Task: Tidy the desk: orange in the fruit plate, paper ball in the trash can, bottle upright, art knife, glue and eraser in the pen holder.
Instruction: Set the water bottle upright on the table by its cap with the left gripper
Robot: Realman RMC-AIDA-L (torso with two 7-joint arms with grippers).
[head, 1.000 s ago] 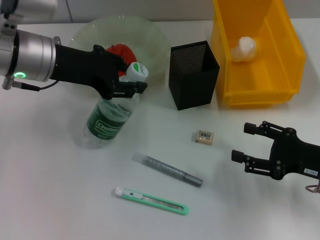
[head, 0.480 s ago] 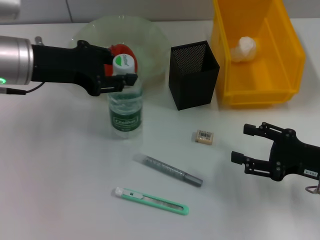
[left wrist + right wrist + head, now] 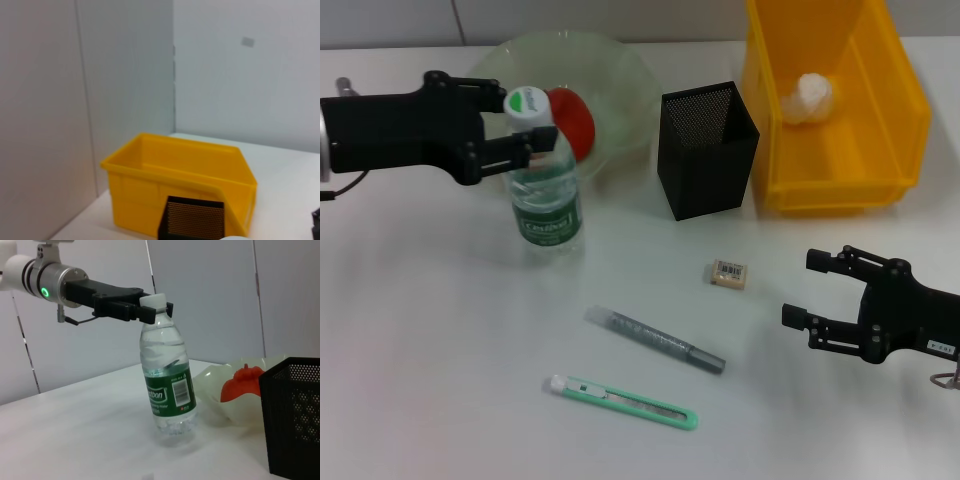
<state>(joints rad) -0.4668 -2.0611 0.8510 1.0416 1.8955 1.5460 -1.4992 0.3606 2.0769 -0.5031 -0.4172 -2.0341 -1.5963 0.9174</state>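
The clear bottle [image 3: 544, 190] with a green label stands upright on the table in front of the fruit plate [image 3: 610, 62]. My left gripper [image 3: 523, 126] is shut on its neck just under the white cap; the right wrist view shows the bottle [image 3: 167, 390] and that gripper [image 3: 150, 312] side-on. The orange [image 3: 572, 120] lies in the plate. The paper ball [image 3: 810, 97] sits inside the yellow bin [image 3: 900, 90]. On the table lie the eraser [image 3: 729, 273], the grey glue stick [image 3: 655, 340] and the green art knife [image 3: 625, 402]. My right gripper [image 3: 802, 288] hovers open to the right of the eraser.
The black mesh pen holder [image 3: 708, 150] stands between the plate and the bin. The left wrist view shows the yellow bin [image 3: 180, 190] and the pen holder [image 3: 195, 220] against grey walls. The right wrist view also shows the pen holder [image 3: 295, 420].
The left gripper has swung the bottle from leaning to upright. The right arm has stayed put.
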